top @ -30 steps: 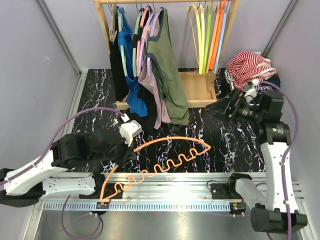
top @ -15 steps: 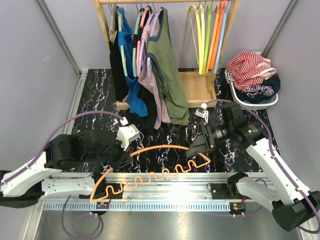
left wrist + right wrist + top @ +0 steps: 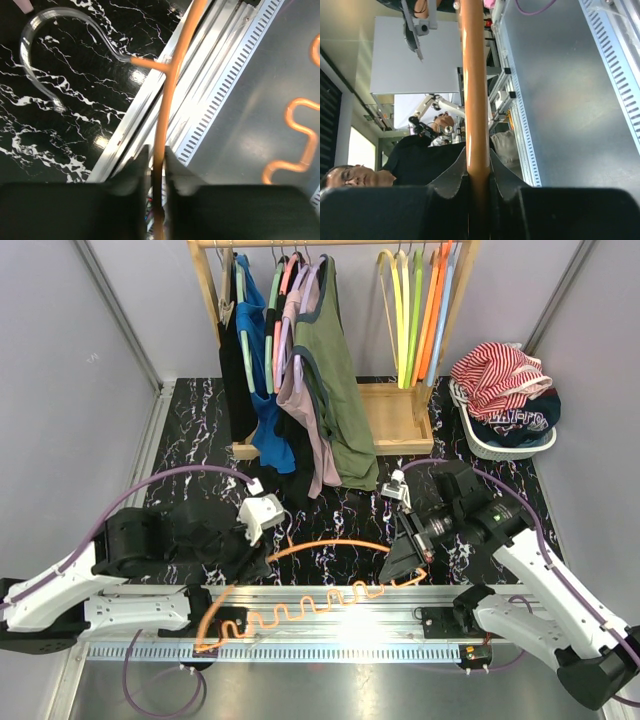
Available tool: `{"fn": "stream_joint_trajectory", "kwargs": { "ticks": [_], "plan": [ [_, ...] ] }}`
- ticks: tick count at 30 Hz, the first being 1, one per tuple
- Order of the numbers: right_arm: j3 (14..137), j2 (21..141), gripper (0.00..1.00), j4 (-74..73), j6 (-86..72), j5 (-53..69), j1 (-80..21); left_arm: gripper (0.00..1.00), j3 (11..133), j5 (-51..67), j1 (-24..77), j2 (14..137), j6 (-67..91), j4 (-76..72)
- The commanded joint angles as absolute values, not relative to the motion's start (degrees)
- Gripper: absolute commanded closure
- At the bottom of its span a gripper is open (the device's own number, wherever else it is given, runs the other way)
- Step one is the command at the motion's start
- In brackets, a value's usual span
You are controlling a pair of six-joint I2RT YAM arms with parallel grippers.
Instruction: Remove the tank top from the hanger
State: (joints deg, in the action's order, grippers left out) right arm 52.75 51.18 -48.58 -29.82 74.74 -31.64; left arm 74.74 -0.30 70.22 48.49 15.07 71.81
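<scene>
**A:** The clothes rack stands at the back, full of garments. Where is the tank top?

**B:** It isn't on the orange hanger, which is bare. My guess is the striped garment on top of the basket, well apart from the hanger. I can't confirm that.

**A:** So which step is this?

**B:** The removal looks done. Next, I'd judge, one arm lets go so the other can put the hanger away without twisting it.

**A:** And the grips?

**B:** The overhead view hides the jaws. The left wrist view shows the left gripper pinched narrowly on the rod near the clear hook. The right wrist view shows the right gripper clamped on the rod too.
</scene>
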Motion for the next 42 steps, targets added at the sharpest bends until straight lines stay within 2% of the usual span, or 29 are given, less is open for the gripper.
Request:
{"fn": "stream_joint_trajectory", "kwargs": {
  "ticks": [1, 3, 4, 5, 12, 15, 21, 26, 32, 38, 42],
  "plan": [
    [54.92, 50.36, 1.00, -53.67, -26.83, 73.50, -32.78, 0.39, 74.89, -3.83, 70.23, 47.81, 14.76, 68.90],
    [58.69, 50.36, 1.00, -56.94, -23.75, 70.77, -32.70, 0.18, 73.84, -7.72, 70.31, 47.55, 17.31, 69.52],
    [59.93, 50.10, 1.00, -58.26, -22.16, 69.36, -32.61, 0.03, 73.57, -10.69, 70.31, 47.37, 17.84, 69.96],
    [60.99, 50.01, 1.00, -60.27, -21.63, 67.00, -32.69, 0.01, 73.48, -12.55, 70.31, 47.20, 19.84, 70.31],
    [73.26, 48.51, 1.00, -71.26, -17.76, 52.58, -32.70, 0.01, 77.77, -30.21, 70.23, 43.17, 29.69, 71.54],
    [81.17, 49.22, 1.00, -78.47, -15.12, 40.72, -32.70, 0.01, 80.06, -37.51, 70.31, 38.43, 34.71, 70.14],
    [96.64, 48.78, 1.00, -80.69, -12.49, 22.70, -32.70, 0.01, 76.03, -34.37, 70.31, 32.00, 36.03, 58.63],
    [105.64, 46.67, 1.00, -68.76, -8.00, 7.23, -32.70, 0.01, 72.52, -33.40, 70.31, 30.50, 38.85, 57.22],
    [103.63, 48.33, 1.00, -49.15, -3.00, -1.83, -32.70, 0.01, 71.11, -33.14, 70.23, 30.06, 39.72, 57.30],
    [104.32, 57.47, 1.00, -37.80, -0.88, -15.10, -32.70, 0.01, 70.75, -32.78, 70.31, 29.45, 41.13, 57.83],
    [105.82, 64.32, 1.00, -32.88, -0.35, -17.06, -32.70, 0.01, 70.75, -32.70, 70.22, 28.92, 41.57, 57.92]
  ]
}}
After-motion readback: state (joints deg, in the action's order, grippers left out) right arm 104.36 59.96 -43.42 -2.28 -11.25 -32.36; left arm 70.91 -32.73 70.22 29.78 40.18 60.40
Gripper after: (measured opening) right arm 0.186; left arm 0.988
